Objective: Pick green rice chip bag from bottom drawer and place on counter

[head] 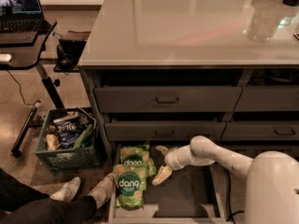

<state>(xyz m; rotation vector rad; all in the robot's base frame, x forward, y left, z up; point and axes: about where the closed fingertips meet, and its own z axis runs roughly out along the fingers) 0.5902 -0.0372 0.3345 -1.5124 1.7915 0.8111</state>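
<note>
The bottom drawer (187, 197) is pulled open below two shut drawers. Two alike green rice chip bags lie at its left end: one at the back (135, 156) and one in front (128, 185), overlapping it. My gripper (158, 164) is low inside the drawer, just right of the bags, level with the back bag's right edge. Its pale fingers (161, 175) are spread apart and hold nothing. The white arm reaches in from the lower right. The glossy pale grey counter (187, 27) spreads above the drawers.
A green crate (65, 146) with packets stands on the floor left of the drawers. A person's legs and socked feet (70, 190) lie at the lower left, close to the drawer's corner. A black laptop desk (23, 36) stands at the upper left.
</note>
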